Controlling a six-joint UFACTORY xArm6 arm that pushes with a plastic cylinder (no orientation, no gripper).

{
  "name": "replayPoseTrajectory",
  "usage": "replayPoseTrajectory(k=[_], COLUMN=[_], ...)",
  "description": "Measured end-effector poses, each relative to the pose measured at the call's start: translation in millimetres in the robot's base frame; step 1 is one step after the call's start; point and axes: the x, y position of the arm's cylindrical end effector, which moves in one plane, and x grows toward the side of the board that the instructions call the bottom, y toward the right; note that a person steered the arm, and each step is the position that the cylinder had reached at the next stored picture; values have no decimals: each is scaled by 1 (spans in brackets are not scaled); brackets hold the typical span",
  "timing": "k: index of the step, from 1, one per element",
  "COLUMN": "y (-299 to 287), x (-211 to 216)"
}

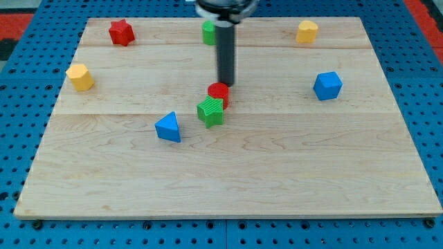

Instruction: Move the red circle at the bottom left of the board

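Blue triangle [168, 128] lies below-left of my tip [226, 84] | red circle [218, 93] just under tip, touching green block [210, 111] below it | rod has no jaws, grips nothing | red star [120, 32], yellow blocks [79, 76] [307, 31], blue cube [327, 86] well apart | wooden board [228, 187] bare below.

Pale matt wooden board [277, 173]; smooth, plastic-looking red circle [218, 91].
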Motion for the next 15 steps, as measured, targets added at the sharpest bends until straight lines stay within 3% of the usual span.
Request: replayPoseTrajectory(k=[2, 3, 4, 5, 6, 7, 8, 9, 10, 11, 12, 13, 15], y=[-29, -87, -81, -17, -60, -126, -184, -263, -261, -248, -201, -235, -213], x=[10, 15, 16, 35, 51, 25, 33, 86, 103, 63, 126, 143, 137])
